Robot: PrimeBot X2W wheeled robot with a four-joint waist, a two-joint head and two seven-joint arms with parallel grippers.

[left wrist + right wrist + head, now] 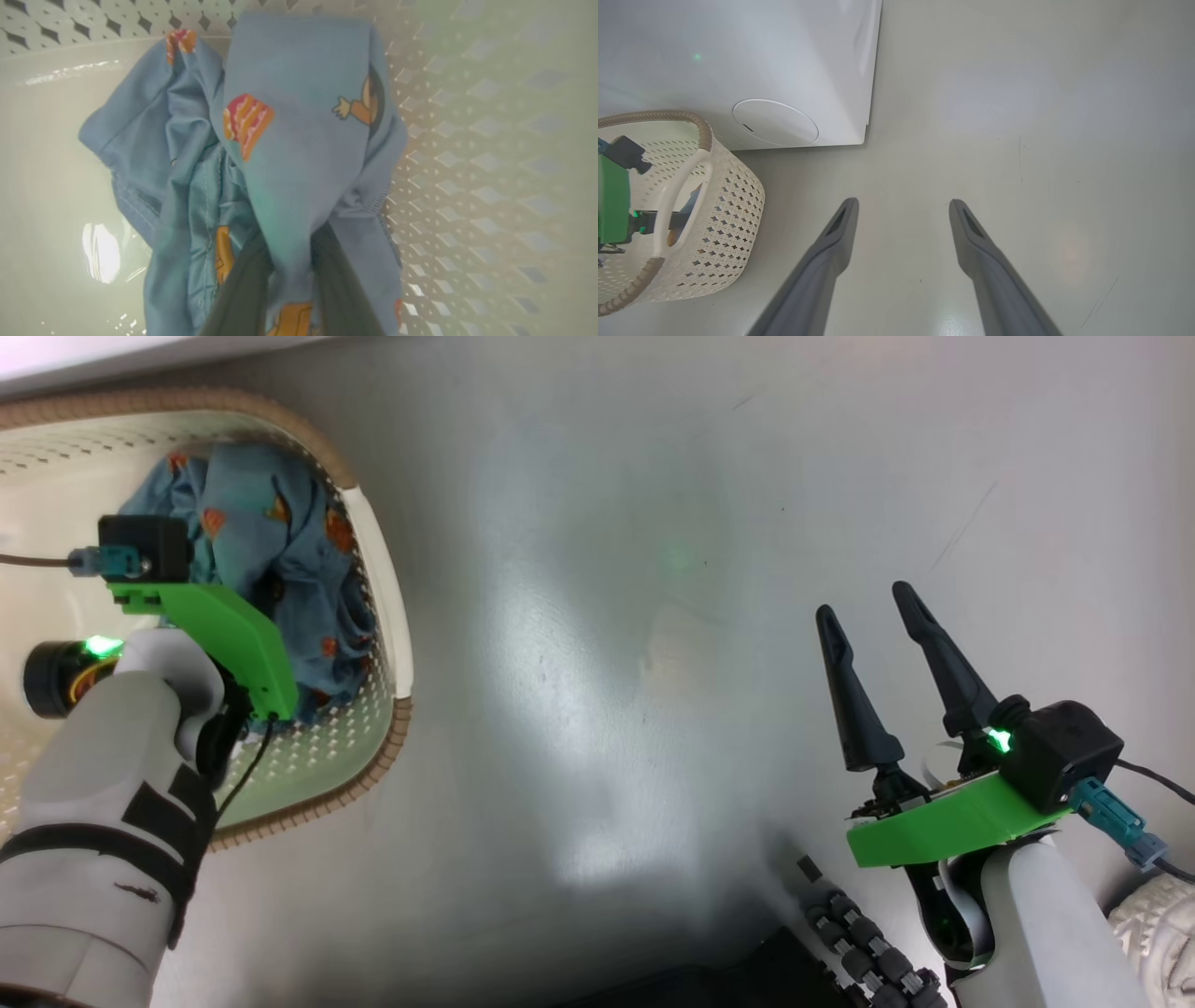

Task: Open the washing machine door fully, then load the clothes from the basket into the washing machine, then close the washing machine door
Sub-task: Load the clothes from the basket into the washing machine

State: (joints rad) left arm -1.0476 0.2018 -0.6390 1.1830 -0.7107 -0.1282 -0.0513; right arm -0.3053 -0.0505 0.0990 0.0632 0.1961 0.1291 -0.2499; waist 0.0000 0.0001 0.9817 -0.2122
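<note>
Beyond the basket [400, 616] rim, broad floor [672, 728]

1. The floor [597, 616] is smooth, glossy and pale grey, with soft patches of reflected light and a few faint scuffs.
2. The basket [724, 219], cream, perforated and brown-rimmed, stands directly on it.
3. The washing machine [738, 56], white, stands on the floor just beside the basket.
4. A white textured shoe [1158, 924] rests well apart from the basket.
</note>
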